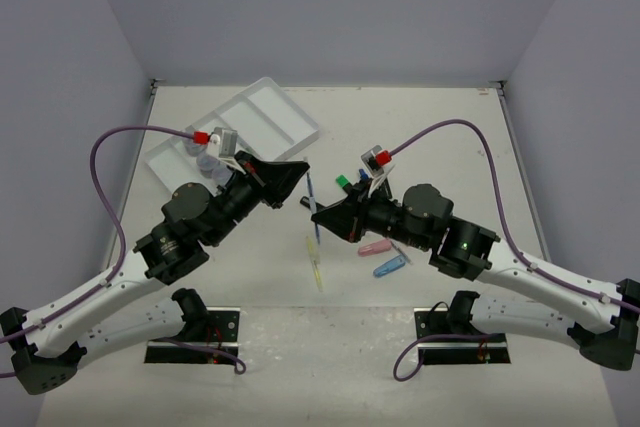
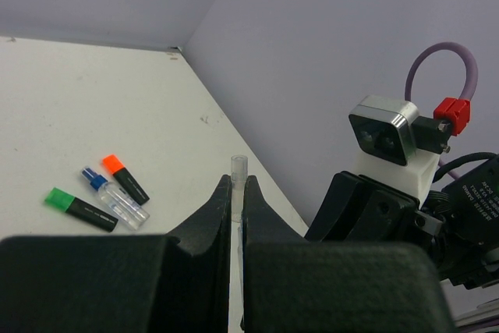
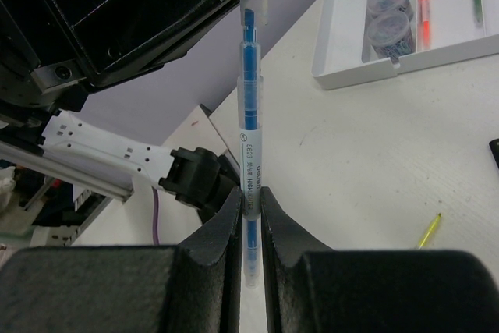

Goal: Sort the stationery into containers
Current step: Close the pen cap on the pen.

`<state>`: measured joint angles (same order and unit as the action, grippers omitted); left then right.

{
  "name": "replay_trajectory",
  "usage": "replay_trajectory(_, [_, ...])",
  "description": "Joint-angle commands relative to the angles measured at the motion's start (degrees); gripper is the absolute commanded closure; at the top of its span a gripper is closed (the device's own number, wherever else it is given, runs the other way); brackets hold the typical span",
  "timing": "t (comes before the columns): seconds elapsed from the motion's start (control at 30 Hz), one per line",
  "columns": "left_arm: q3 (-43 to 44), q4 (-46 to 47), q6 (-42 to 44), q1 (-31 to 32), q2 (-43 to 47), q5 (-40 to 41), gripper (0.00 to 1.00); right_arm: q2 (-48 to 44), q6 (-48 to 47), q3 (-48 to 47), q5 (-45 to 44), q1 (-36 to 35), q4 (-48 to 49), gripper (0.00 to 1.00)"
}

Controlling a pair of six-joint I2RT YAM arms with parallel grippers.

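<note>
The right fingers (image 3: pixel 226 228) are clamped on the lower barrel of a blue highlighter pen (image 3: pixel 248 115), which runs straight out from between them. Its clear far end is pinched in the closed left fingers (image 2: pixel 214 216). Both arms reach inward, tips meeting over the middle of the surface (image 1: pixel 450 147). The white compartment tray (image 3: pixel 331 44) sits far left, holding clear jars (image 3: pixel 387 25). A yellow pen (image 1: pixel 315 265), a pink piece (image 1: pixel 373 247), a blue piece (image 1: pixel 390 267), a green-capped highlighter (image 2: pixel 78 208) and an orange-capped highlighter (image 2: pixel 126 178) lie loose nearby.

The blue pen (image 3: pixel 248 115) is glossy clear plastic.
</note>
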<state>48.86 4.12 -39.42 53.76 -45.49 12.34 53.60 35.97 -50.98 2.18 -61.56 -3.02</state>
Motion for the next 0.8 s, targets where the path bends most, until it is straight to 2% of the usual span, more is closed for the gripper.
replay_trajectory(0.0, [0.62, 2.24, 0.03, 0.03, -0.42, -0.90, 1.00, -0.45, -1.18, -3.65, -1.79, -0.28, 1.44, 1.00])
replay_trajectory(0.33, [-0.08, 2.78, -4.72, 0.09, -1.42, -5.47, 1.00, -0.19, -6.68, -4.74, -4.99, -0.14, 6.11, 1.00])
replay_trajectory(0.67, [-0.95, 3.00, -2.84, 0.11, -1.36, -6.02, 1.00, 0.50, -12.73, -11.80, -6.19, 0.29, 3.98, 1.00])
replay_trajectory(0.77, [0.32, 2.17, -1.74, 0.12, -2.27, -6.72, 0.90, 1.81, -13.33, -11.93, -3.95, 0.24, 3.43, 1.00])
